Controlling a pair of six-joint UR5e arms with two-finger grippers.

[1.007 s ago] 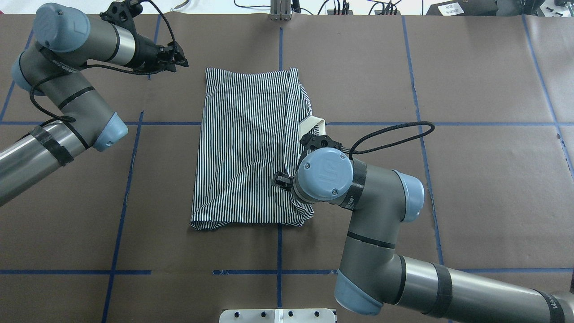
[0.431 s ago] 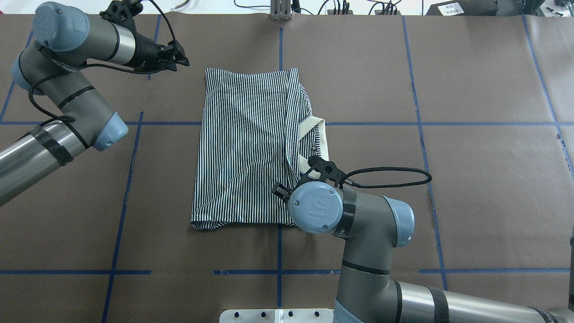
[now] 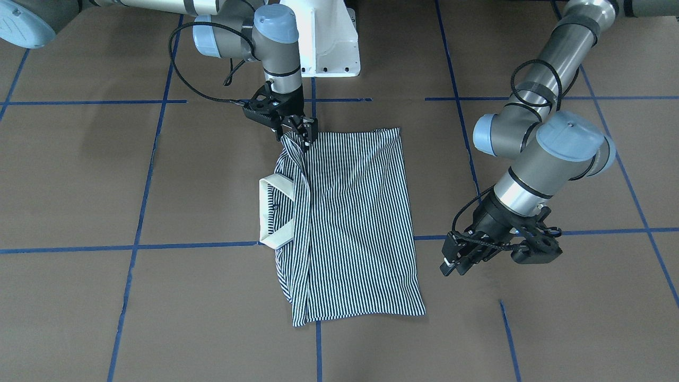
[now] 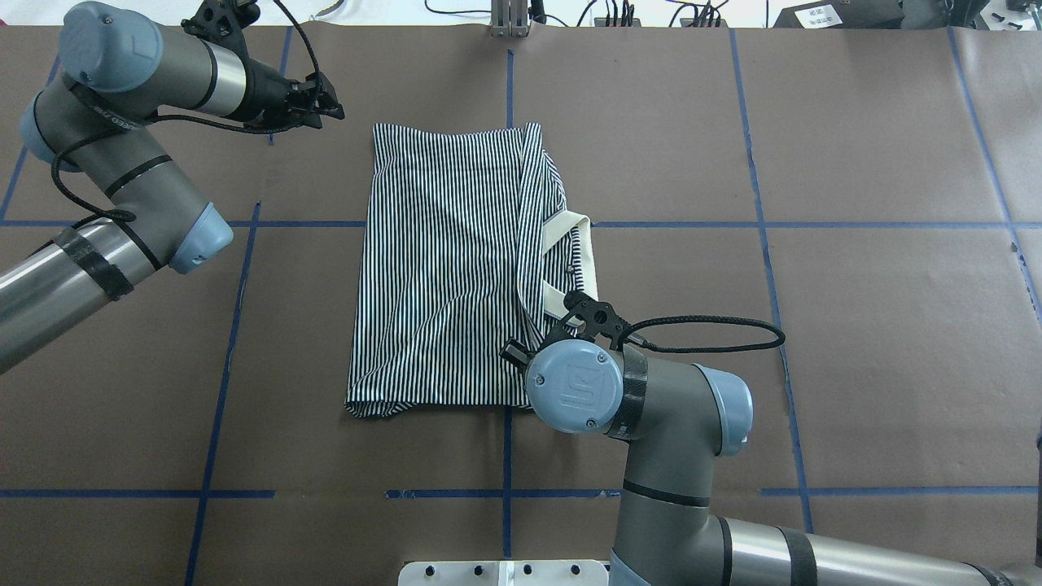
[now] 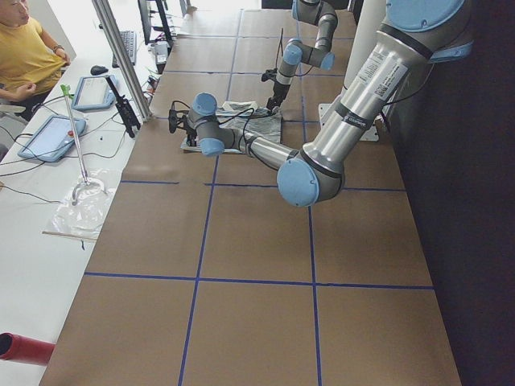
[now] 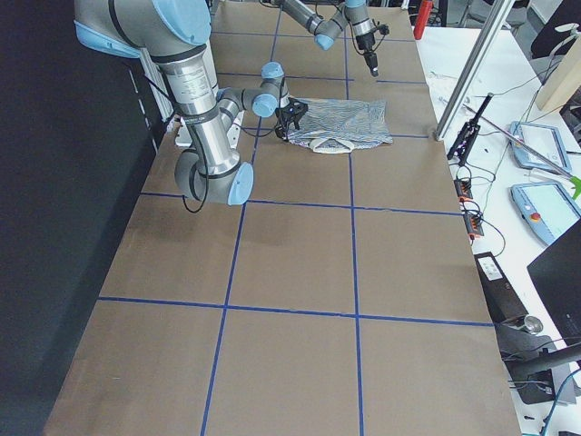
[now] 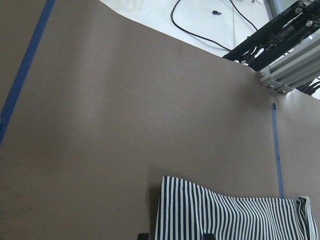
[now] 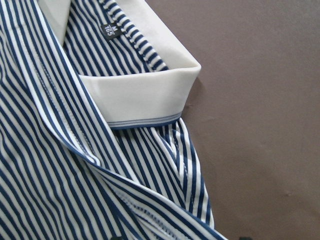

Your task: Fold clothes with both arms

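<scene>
Striped polo shirt (image 4: 444, 268) is being straddled at its corner nearest the robot's base by the spread fingers of the right gripper (image 3: 299, 132); whether any cloth is being pinched cannot be told. That gripper is being pointed straight down from a bent wrist, with the right arm (image 4: 676, 456) being reached in from the base. Near the shirt's far left corner but apart from it, the left gripper (image 4: 330, 104) is being held above the brown table (image 4: 814, 366), fingers parted and nothing being gripped, while the left arm (image 4: 122, 171) is being kept folded at the elbow. The shirt is lying flat mid-table, folded lengthwise, its cream collar (image 4: 570, 224) being left exposed on the robot's right side.
</scene>
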